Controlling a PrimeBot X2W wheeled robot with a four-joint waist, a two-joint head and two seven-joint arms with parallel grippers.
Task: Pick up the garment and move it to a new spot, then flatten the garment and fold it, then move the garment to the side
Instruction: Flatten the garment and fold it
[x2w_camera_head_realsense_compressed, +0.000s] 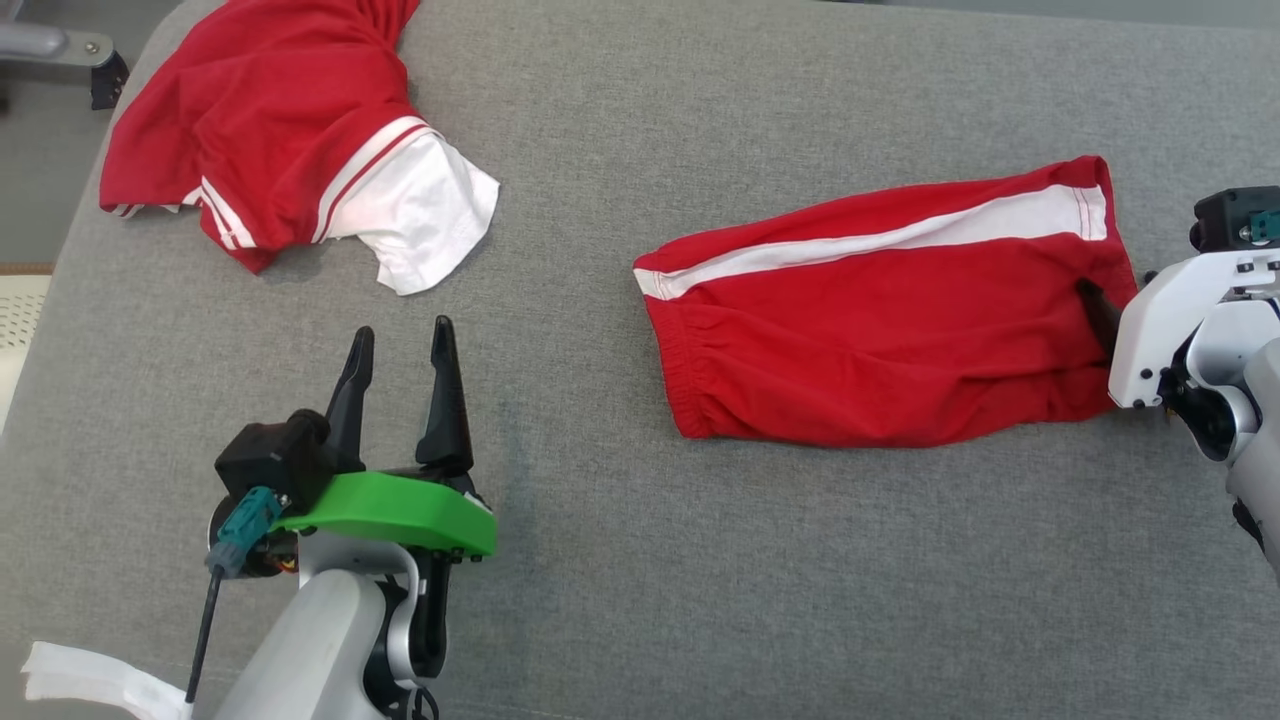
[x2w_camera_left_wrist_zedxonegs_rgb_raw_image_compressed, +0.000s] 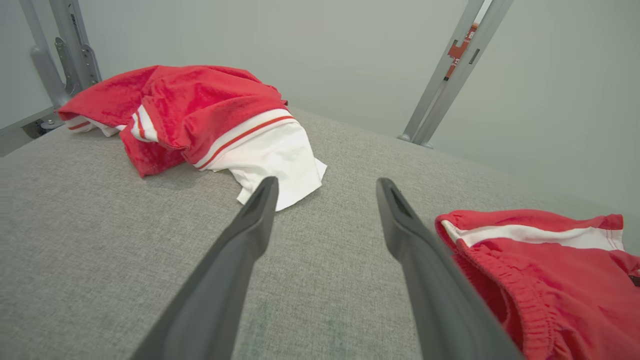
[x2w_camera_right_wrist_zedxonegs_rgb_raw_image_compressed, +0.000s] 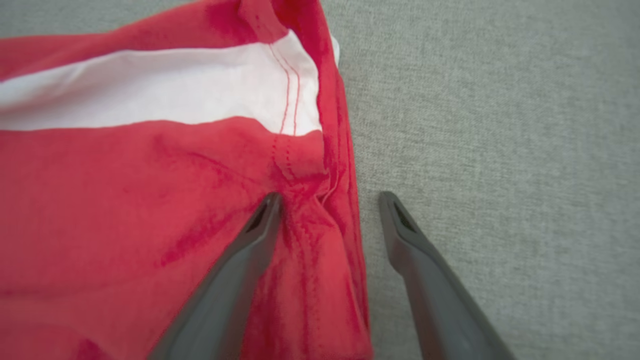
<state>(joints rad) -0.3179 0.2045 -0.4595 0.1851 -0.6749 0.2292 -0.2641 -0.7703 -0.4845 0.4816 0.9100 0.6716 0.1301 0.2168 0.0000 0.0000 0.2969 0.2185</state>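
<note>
Red shorts (x2w_camera_head_realsense_compressed: 890, 310) lie folded flat on the right of the grey fabric counter (x2w_camera_head_realsense_compressed: 620, 560). They look light, soft and floppy, no stiffness, so I judge they'd sag if lifted. Best hold is the stitched hem edge. My right end effector (x2w_camera_right_wrist_zedxonegs_rgb_raw_image_compressed: 330, 197) is released, straddling that hem; my left end effector (x2w_camera_head_realsense_compressed: 403, 330) is released over bare counter. Count: one pair of shorts, one crumpled red-and-white shirt (x2w_camera_head_realsense_compressed: 290, 130).

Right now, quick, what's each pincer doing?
Left pincer: open, holding nothing.
Right pincer: open astride the red shorts edge, gripping nothing.
</note>
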